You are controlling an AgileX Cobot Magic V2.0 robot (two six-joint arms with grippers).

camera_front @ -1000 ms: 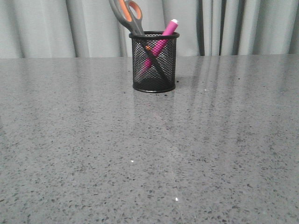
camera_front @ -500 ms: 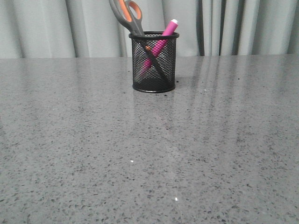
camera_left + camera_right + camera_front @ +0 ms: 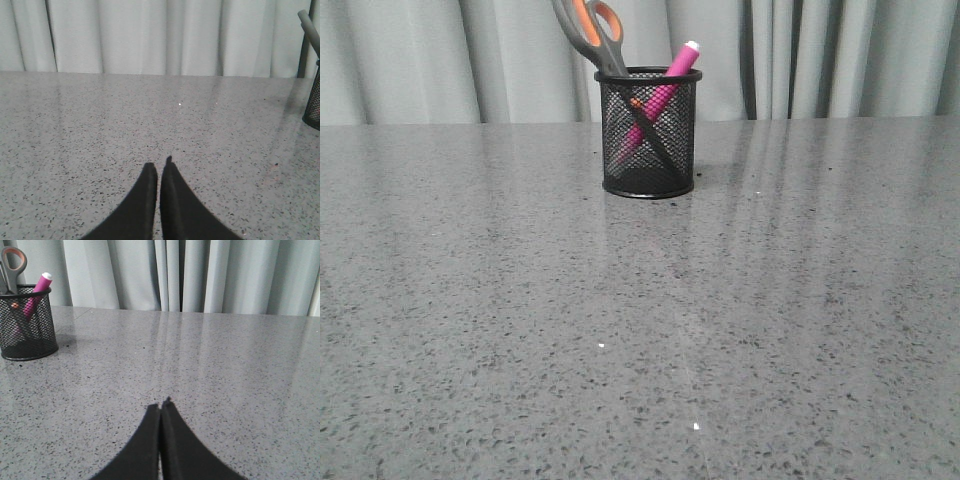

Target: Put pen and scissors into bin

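The black wire-mesh bin (image 3: 649, 150) stands upright at the far middle of the grey table. The scissors (image 3: 593, 30) stand in it, blades down, grey and orange handles sticking out to the left. The pink pen (image 3: 670, 80) leans in it with its white end up to the right. The bin (image 3: 27, 322) with scissors (image 3: 13, 262) and pen (image 3: 39, 287) also shows in the right wrist view. Only the bin's edge (image 3: 313, 102) shows in the left wrist view. My left gripper (image 3: 159, 166) and right gripper (image 3: 161, 406) are shut, empty, low over the table and well away from the bin. Neither shows in the front view.
The grey speckled table (image 3: 640, 330) stretches wide around the bin. A pale pleated curtain (image 3: 840, 55) hangs behind the table's far edge.
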